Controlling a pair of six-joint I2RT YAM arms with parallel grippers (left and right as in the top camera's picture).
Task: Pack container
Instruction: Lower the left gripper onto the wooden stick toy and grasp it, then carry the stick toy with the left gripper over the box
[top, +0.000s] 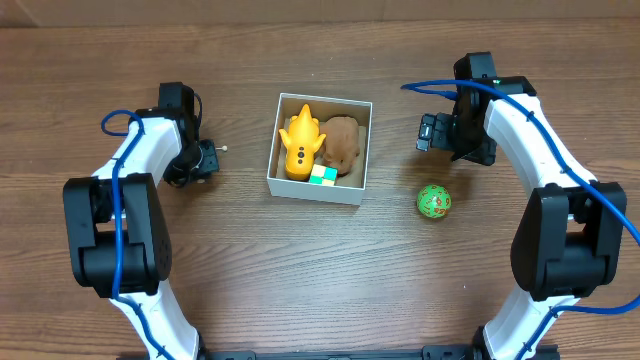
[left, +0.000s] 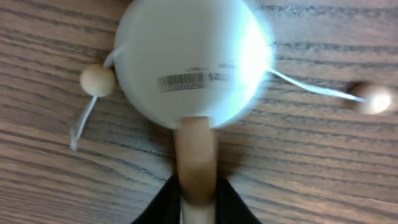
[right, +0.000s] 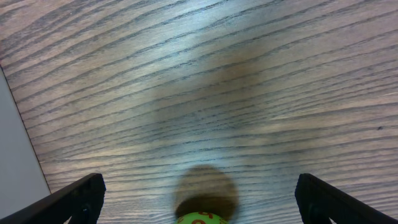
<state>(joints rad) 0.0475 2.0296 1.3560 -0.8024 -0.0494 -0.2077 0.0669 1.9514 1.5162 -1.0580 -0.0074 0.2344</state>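
1. Across the whole overhead view: table (top: 320, 290), dark wood grain, carrying everything below.
2. Container (top: 310, 190), square and shallow, thin white walls, brown floor; sits mid-table between the arms. Probably light, with walls that flex when pinched and a stiffer floor. Best taken by a wall's top edge near a corner, or steadied from outside while toys go in.
3. Right gripper (top: 428, 132), jaws spread wide, holding nothing; hovers right of the container, green ball just below it in its wrist view.
4. Left gripper (top: 207, 160), well left of the container; jaws appear pressed against both sides of a wooden handle (left: 198, 155), though that view is blurred.
5. Yellow toy (top: 300, 143), inside the container, left half.
6. Brown plush toy (top: 343, 143), inside, beside the yellow one.
7. Toy drum (left: 186, 56), white round face with barcode sticker, beads on strings at either side.
8. Green ball (top: 433, 201), on the table, near the container's right corner, outside it.
9. Small green-and-yellow cube (top: 322, 176), inside, against the front wall.
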